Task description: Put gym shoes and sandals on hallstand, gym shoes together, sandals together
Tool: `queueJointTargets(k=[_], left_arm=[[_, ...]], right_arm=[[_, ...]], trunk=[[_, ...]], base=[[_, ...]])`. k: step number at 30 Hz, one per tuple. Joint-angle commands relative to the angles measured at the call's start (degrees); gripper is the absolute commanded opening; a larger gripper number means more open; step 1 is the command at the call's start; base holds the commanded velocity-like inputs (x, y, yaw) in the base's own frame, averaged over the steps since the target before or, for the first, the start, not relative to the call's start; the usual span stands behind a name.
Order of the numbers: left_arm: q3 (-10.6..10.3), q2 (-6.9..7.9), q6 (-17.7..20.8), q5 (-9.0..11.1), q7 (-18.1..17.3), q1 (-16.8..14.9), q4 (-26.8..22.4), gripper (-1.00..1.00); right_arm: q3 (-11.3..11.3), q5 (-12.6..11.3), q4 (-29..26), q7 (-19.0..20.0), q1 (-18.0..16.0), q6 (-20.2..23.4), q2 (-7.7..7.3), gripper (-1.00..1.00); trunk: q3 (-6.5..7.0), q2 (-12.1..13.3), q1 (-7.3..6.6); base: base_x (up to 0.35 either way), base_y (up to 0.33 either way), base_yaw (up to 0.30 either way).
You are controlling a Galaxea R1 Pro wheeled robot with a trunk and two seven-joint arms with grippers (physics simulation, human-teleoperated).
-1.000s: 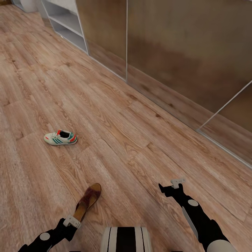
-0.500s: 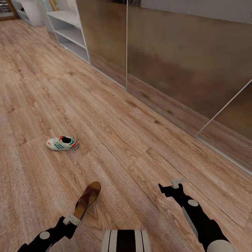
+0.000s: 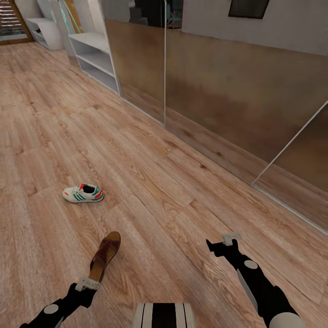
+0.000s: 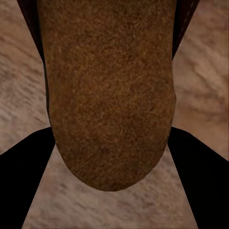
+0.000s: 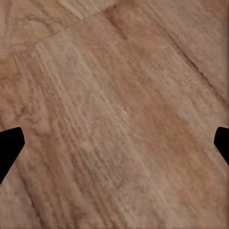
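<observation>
One white gym shoe (image 3: 83, 192) with green stripes lies on the corridor floor (image 3: 150, 182), left of centre. My left gripper (image 3: 88, 283) is shut on the heel end of a brown sandal (image 3: 105, 256), whose toe points away from me. In the left wrist view the sandal (image 4: 109, 95) sits between the dark fingers (image 4: 24, 162) of the left gripper (image 4: 112, 157). My right gripper (image 3: 222, 240) hangs open over bare planks at the lower right, and its fingertips (image 5: 9, 148) stand far apart with nothing between them. The white hallstand (image 3: 93, 57) stands far off at the upper left.
A long wall of glossy brown sliding panels (image 3: 218, 91) runs along the right side. A second white unit (image 3: 45, 32) stands at the far left end. Open wood floor lies between me and the shelves.
The head camera has tilted up, showing more of the far corridor. My left gripper and the sandal have shifted slightly left. The right arm has not moved.
</observation>
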Motion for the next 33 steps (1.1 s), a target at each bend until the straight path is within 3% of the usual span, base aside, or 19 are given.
queueJointTargets(k=[1, 5, 7, 9, 12, 14, 17, 27, 33], left_arm=[[1.79, -0.03, -0.39, -0.32, -0.34, 0.08, 0.03, -1.00], [4.46, -0.02, -0.55, 0.02, -0.36, 0.24, 0.07, -1.00], [8.01, 0.03, -0.67, 0.28, -0.32, 0.27, 0.09, -1.00], [10.04, 0.05, -0.82, 0.35, -0.20, 0.27, 0.06, -1.00], [14.25, 0.06, -2.87, 0.33, -0.03, 0.30, 0.29, -1.00], [16.00, 0.07, -4.18, 0.30, 0.03, 0.36, 0.45, -1.00], [19.47, 0.01, -6.74, 0.29, 0.15, 1.11, 0.69, -1.00], [26.13, -0.17, -10.51, 1.11, 0.26, 4.89, 0.75, -1.00], [27.78, -0.30, -14.25, 1.65, 0.28, 6.72, 0.81, -1.00]], right_arm=[[0.08, 0.21, 0.00, 0.05, 0.00, 0.11, -0.03, 1.00], [0.09, 0.23, 0.09, 0.02, 0.01, 0.00, -0.05, 1.00], [0.01, 0.25, 0.42, -0.21, 0.02, -0.46, -0.10, 1.00], [-0.05, 0.26, 0.49, -0.63, 0.02, -1.17, -0.14, 1.00], [-0.07, 0.29, 0.86, -2.45, 0.65, -3.58, -0.49, 1.00], [-0.07, 0.28, 1.52, -3.62, 1.31, -4.94, -0.61, 1.00], [-0.08, 0.26, 4.83, -6.62, 2.82, -9.79, -0.70, 1.00], [-0.03, 0.16, 20.91, -8.87, 3.66, -27.70, -0.63, 1.00], [-0.07, 0.04, 30.77, -9.02, 3.70, -36.21, -0.66, 1.00]], trunk=[[0.19, 0.00, -0.03], [1.08, 0.06, -0.14], [1.52, 0.08, -0.19], [1.97, 0.11, -0.24], [2.70, 0.15, -0.32], [3.26, 0.18, -0.37], [4.15, 0.22, -0.44], [7.23, 0.35, -0.70], [9.09, 0.43, -0.86]], base=[[0.000, 0.000, 0.000], [0.000, 0.000, 0.000], [0.000, 0.000, 0.000], [0.000, 0.000, 0.000], [0.000, 0.000, 0.000], [0.000, 0.000, 0.000], [0.000, 0.000, -0.015], [0.000, 0.000, -0.056], [0.000, 0.000, -0.067]])
